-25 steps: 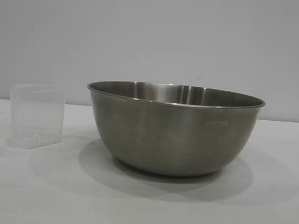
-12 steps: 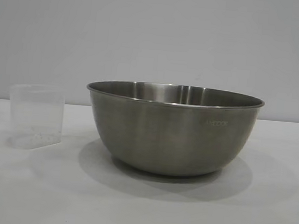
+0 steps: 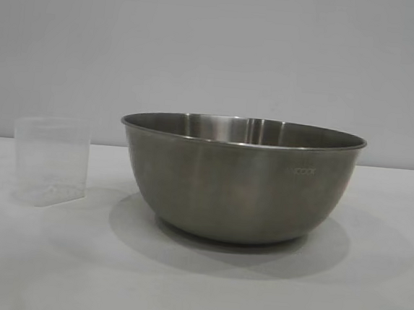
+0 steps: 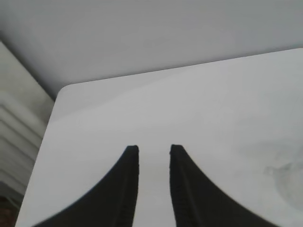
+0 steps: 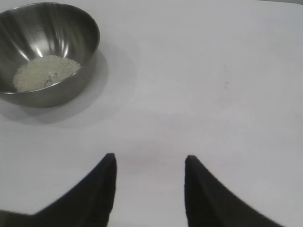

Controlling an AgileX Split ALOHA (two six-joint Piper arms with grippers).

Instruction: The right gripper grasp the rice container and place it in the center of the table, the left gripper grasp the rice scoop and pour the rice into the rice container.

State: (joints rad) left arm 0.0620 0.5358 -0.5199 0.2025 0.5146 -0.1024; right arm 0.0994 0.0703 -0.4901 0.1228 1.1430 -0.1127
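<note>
The rice container, a large steel bowl, stands upright on the white table in the exterior view. It also shows in the right wrist view, with a heap of white rice on its bottom. The rice scoop, a clear plastic cup, stands upright left of the bowl. A faint part of it shows at the edge of the left wrist view. My left gripper is open and empty over bare table. My right gripper is open and empty, apart from the bowl. Neither gripper shows in the exterior view.
The table's rounded corner and edge lie ahead of the left gripper, with a grey wall beyond. A plain grey wall backs the table in the exterior view.
</note>
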